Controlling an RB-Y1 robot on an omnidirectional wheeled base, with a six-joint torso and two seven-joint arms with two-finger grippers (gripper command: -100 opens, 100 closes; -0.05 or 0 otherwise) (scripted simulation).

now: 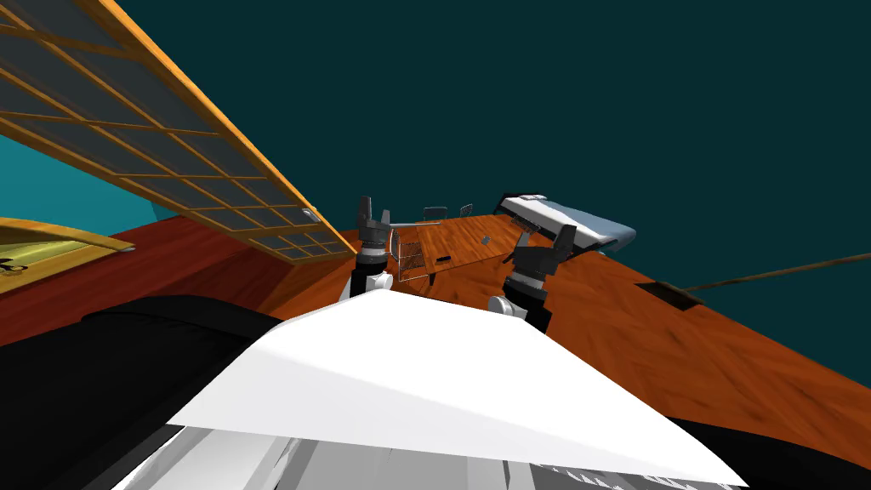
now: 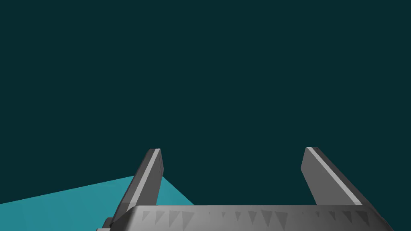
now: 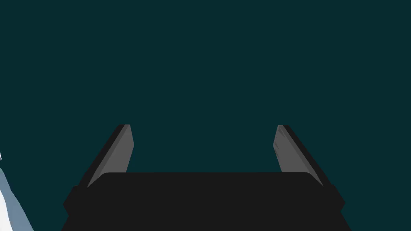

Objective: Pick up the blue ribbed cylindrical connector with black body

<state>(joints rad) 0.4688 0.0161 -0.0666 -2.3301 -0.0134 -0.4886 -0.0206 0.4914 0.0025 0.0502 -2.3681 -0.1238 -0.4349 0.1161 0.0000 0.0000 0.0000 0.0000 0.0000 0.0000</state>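
Head view puts the wooden tabletop [image 1: 463, 242] ahead between my left tool [image 1: 372, 213] and right tool [image 1: 563, 241], both spread apart; the connector there is too small to tell.

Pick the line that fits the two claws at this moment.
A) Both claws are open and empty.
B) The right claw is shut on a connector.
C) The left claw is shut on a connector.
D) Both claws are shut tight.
A: in the wrist views the left claw and the right claw each stand spread wide, with nothing held between the blades.
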